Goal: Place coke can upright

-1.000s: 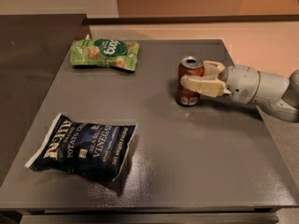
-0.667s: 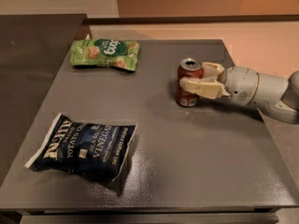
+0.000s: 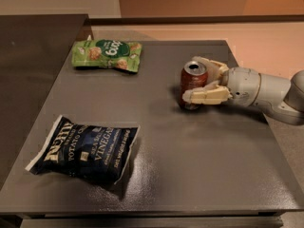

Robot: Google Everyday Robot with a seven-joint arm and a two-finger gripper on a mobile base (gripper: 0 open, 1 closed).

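The coke can [image 3: 192, 82], dark red with a silver top, stands upright on the grey table [image 3: 190, 165] at its right middle. My gripper [image 3: 191, 79] reaches in from the right. Its cream fingers [image 3: 206, 96] are spread to either side of the can, one in front and one behind. The front finger sits low by the can's base, and the jaws look open around the can rather than pressed on it.
A green snack bag [image 3: 107, 54] lies at the table's back left. A dark blue chip bag [image 3: 85, 148] lies at the front left. My grey arm [image 3: 266, 91] stretches over the table's right edge. A darker counter [image 3: 33, 46] adjoins on the left.
The two fingers have spread apart from the can's sides. The can stays upright in the same spot.
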